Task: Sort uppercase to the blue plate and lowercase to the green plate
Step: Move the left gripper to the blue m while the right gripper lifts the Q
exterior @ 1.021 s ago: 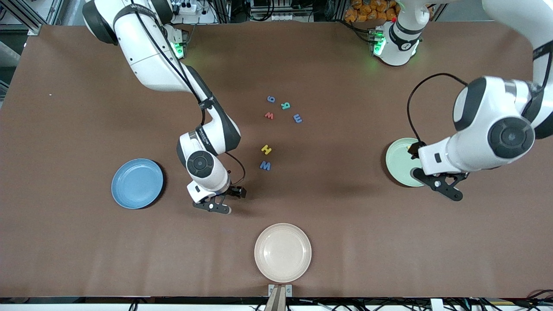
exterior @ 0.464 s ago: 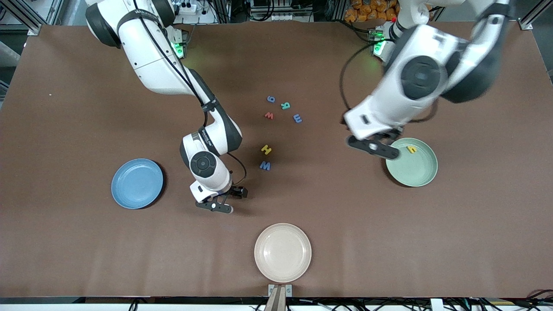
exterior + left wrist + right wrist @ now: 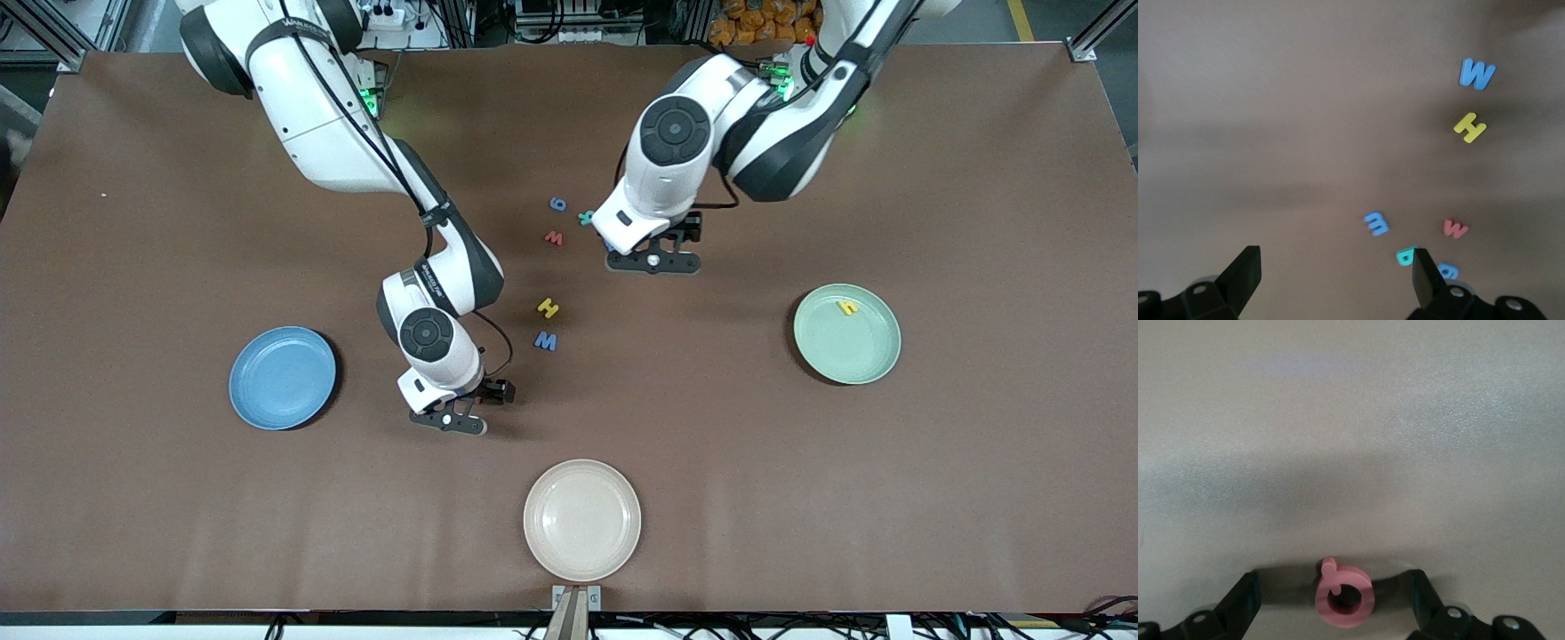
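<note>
Three plates sit on the worktop (image 3: pixel 178 222): a blue plate (image 3: pixel 283 378), a green plate (image 3: pixel 853 347), a cream plate (image 3: pixel 581 520). Eight foam letters (image 3: pixel 548 308) show.

**Left gripper open above a scatter of foam letters**

The left gripper (image 3: pixel 1335 280) hangs over the brown table (image 3: pixel 1271 133) with its two dark fingers (image 3: pixel 1241 273) spread wide and nothing between them. Six letters lie flat on the cloth. The blue W (image 3: pixel 1477 73) and yellow H (image 3: pixel 1469 127) sit close together, apart from the others. The blue m (image 3: pixel 1377 223), red w (image 3: pixel 1455 229), teal R (image 3: pixel 1406 255) and blue g (image 3: pixel 1447 271) form a loose cluster, the last two partly hidden by one finger.
</note>
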`<action>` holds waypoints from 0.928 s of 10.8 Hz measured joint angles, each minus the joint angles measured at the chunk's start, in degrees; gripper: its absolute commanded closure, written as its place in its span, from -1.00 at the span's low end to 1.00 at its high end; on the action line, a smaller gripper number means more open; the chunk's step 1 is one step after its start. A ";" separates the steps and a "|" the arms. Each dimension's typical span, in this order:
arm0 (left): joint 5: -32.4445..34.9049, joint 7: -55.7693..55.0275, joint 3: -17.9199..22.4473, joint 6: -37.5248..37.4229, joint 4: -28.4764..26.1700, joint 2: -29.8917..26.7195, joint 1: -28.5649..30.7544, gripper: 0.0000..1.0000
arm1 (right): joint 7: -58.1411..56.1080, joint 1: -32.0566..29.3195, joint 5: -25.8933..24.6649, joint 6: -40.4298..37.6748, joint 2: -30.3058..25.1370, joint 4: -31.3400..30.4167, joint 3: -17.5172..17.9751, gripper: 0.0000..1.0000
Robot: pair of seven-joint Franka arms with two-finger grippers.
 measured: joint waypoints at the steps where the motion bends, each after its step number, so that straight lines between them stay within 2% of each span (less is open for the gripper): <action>1: -0.20 -3.31 -0.50 5.55 -3.89 0.43 -0.84 -1.00 | 0.00 0.00 -0.01 -0.01 0.00 0.00 -0.03 0.52; 2: -0.28 -6.87 -0.76 10.33 -7.28 1.06 -1.96 -1.00 | 0.00 -0.01 -0.02 -0.03 -0.24 0.02 -0.14 0.87; 3: -0.29 -10.44 -0.81 13.45 -9.34 2.00 -3.17 -1.00 | 0.01 0.00 -0.02 -0.06 -0.54 0.03 -0.18 1.00; 6: -0.29 -20.15 -0.90 21.49 -12.91 5.40 -5.49 -1.00 | 0.02 0.00 -0.04 -0.41 -1.03 0.02 -0.28 1.00; 10: -0.29 -23.70 -0.71 36.15 -21.13 8.60 -5.30 -1.00 | 0.02 0.00 -0.05 0.08 -1.41 0.10 -0.53 1.00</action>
